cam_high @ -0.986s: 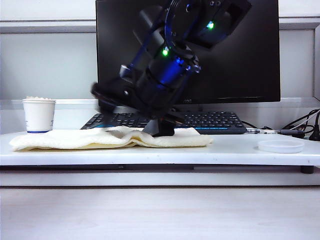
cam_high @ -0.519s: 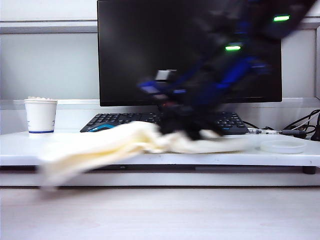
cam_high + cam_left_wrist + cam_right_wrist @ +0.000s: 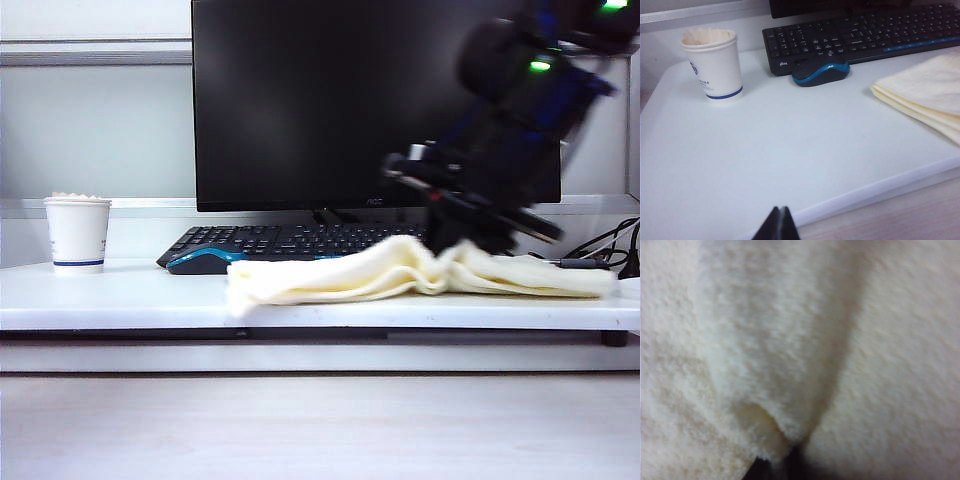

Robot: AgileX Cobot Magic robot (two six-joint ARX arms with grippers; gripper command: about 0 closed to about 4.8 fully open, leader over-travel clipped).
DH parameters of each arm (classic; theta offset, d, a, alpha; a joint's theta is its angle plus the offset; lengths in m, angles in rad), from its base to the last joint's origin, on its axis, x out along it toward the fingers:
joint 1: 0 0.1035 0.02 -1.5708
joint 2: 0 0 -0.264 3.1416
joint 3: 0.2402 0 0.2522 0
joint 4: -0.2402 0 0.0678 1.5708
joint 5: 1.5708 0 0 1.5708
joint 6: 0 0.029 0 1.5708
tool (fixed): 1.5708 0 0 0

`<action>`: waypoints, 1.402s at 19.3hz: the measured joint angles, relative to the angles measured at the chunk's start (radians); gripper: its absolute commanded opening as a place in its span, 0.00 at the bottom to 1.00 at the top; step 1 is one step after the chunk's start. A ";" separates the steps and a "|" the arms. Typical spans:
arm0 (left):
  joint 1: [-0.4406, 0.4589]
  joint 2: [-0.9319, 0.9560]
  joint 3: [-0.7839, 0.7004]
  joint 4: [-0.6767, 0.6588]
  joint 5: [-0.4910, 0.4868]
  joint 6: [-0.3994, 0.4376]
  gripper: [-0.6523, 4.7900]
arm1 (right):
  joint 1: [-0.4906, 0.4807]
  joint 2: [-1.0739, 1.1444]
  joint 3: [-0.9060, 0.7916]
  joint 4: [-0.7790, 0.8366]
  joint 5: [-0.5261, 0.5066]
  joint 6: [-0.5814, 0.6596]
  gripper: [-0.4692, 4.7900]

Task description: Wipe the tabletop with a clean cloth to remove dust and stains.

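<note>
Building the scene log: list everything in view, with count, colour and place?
tabletop: 1, white, under everything.
cloth: 1, cream-yellow, rumpled, on the centre-right of the tabletop.
paper cup: 1, white with a blue band, at the far left.
mouse: 1, black and blue, in front of the keyboard's left end.
keyboard: 1, black, behind the cloth.
monitor: 1, black, at the back.
cables: black, at the far right.
left hand: shut, over the tabletop's front edge.
right hand: shut on the cloth.
</note>
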State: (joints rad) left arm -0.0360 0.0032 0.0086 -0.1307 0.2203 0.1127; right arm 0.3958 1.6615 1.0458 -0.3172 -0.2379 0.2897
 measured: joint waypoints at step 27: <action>0.000 0.000 0.000 0.015 0.000 0.000 0.11 | 0.195 0.315 0.391 -0.062 -0.106 0.110 0.07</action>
State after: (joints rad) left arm -0.0360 0.0032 0.0086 -0.1158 0.2203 0.1123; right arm 0.5911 1.9770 1.4364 -0.3790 -0.3443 0.4000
